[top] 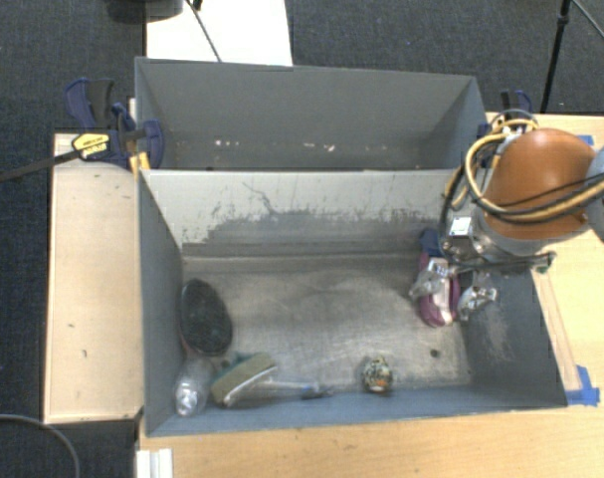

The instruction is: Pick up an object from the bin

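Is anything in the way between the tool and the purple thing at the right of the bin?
Nothing visible. The tool is right over the purple thing near the right wall of the bin. The ball, the brush and the dark oval thing lie apart, toward the front and left.

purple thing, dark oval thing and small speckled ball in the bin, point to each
purple thing (437,310): camera view, on its rounded lower end
dark oval thing (205,317): camera view, on the middle of its top
small speckled ball (378,374): camera view, on its middle
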Controlling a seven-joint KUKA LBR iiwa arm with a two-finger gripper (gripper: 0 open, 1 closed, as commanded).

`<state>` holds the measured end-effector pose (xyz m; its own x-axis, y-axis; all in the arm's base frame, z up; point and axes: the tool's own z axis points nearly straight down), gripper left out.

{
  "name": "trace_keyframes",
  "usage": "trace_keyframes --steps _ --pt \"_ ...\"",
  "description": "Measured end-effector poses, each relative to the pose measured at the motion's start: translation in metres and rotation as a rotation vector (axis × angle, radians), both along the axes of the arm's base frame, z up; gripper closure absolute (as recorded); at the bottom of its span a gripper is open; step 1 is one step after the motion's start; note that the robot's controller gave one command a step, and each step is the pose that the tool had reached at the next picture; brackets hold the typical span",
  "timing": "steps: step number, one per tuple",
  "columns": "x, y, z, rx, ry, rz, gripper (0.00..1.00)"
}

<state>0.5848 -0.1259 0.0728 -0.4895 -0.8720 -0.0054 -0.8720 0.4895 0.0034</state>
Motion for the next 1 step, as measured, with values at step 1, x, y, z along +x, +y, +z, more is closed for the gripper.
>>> trace_keyframes --steps 1 --pt "-0.0126 0.0336 0.1187 -0.006 -0.009 0.173 1.00"
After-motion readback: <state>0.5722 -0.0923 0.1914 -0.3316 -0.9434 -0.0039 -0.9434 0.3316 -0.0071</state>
